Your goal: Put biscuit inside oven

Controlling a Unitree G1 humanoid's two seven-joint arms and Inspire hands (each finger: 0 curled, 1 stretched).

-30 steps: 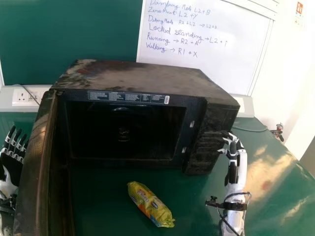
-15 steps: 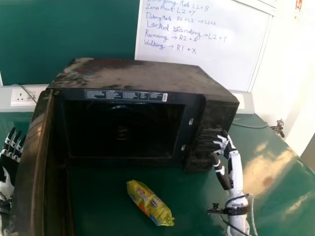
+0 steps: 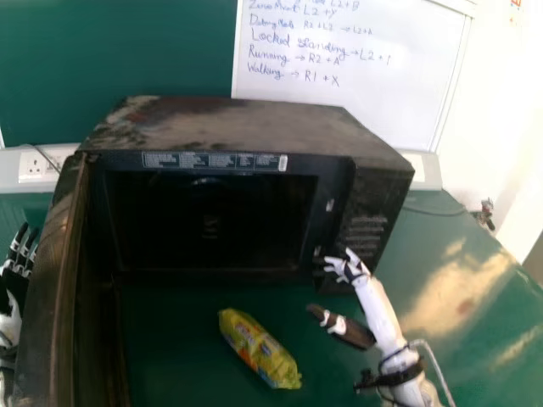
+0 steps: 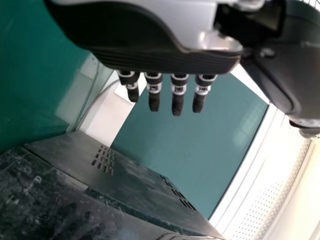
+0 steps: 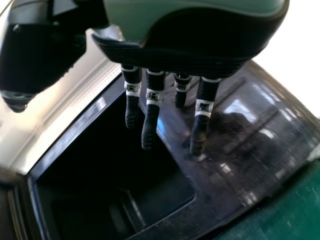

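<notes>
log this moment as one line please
biscuit packet on green table, outside microwave oven | door open | right hand open, near oven front | left hand open, left of door

In the head view, the left hand (image 3: 14, 284) is cut off by the left edge, and the oven door (image 3: 51, 297) by the bottom. The whiteboard (image 3: 394, 97) is cropped at the top, and detail inside the oven (image 3: 369, 199) is obscured by darkness.

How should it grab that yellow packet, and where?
Probably round the middle of the packet, with the right hand coming from above and the robot's right: the packet lies long and slanted, so its narrow width should suit a grip across.
</notes>
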